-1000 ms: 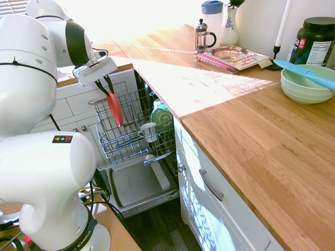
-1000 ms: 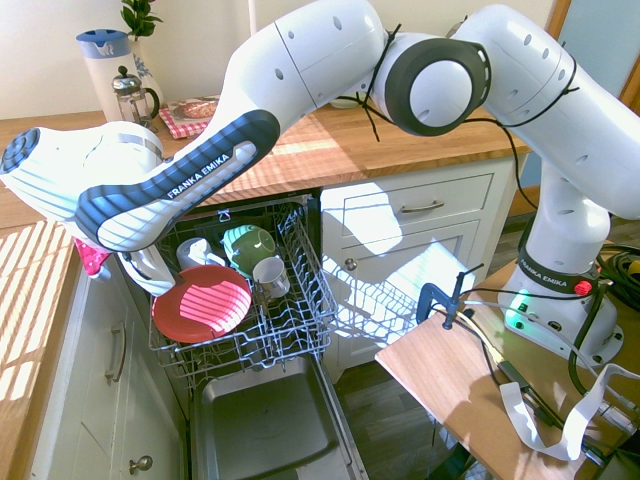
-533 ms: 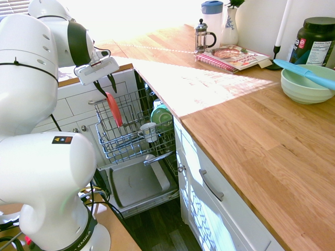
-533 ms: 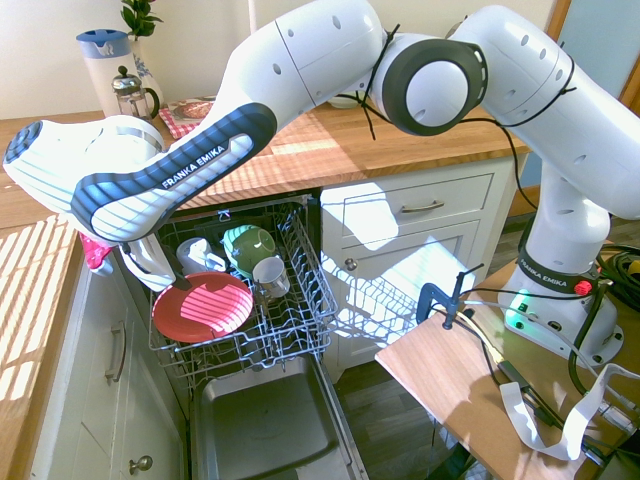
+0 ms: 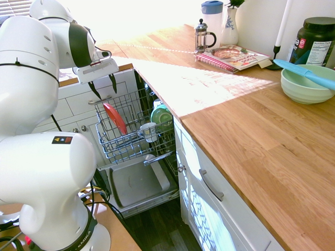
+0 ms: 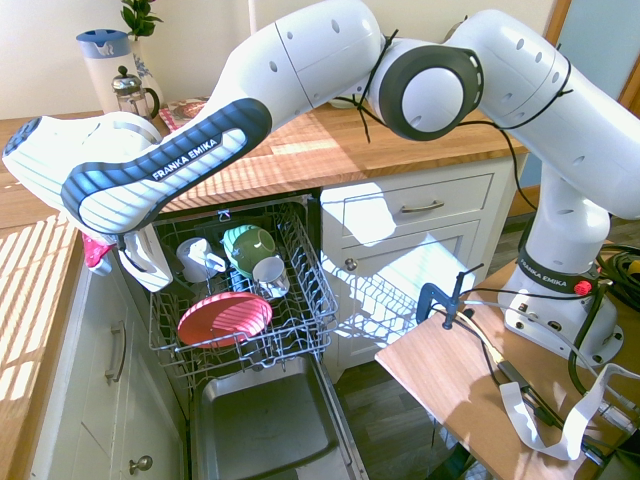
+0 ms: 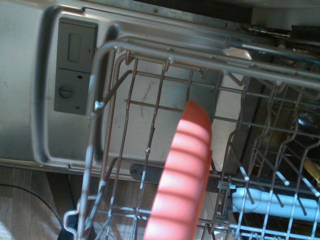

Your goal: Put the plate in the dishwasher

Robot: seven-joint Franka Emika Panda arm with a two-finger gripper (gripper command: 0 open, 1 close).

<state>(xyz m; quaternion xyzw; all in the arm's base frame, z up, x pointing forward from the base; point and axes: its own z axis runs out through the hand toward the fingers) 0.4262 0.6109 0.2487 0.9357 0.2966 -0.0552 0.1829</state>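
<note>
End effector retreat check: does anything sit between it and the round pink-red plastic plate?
Nothing: in the first exterior view, bare gap separates the end effector from the plate.

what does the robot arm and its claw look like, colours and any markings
A glossy white arm of rounded segments with dark grey joint rings, "FRANKA EMIKA" printed on a dark band, thin black cables strapped around it, and a small coloured sticker on the lower segment. The claw has a white boxy body and two slim black fingers.
</note>
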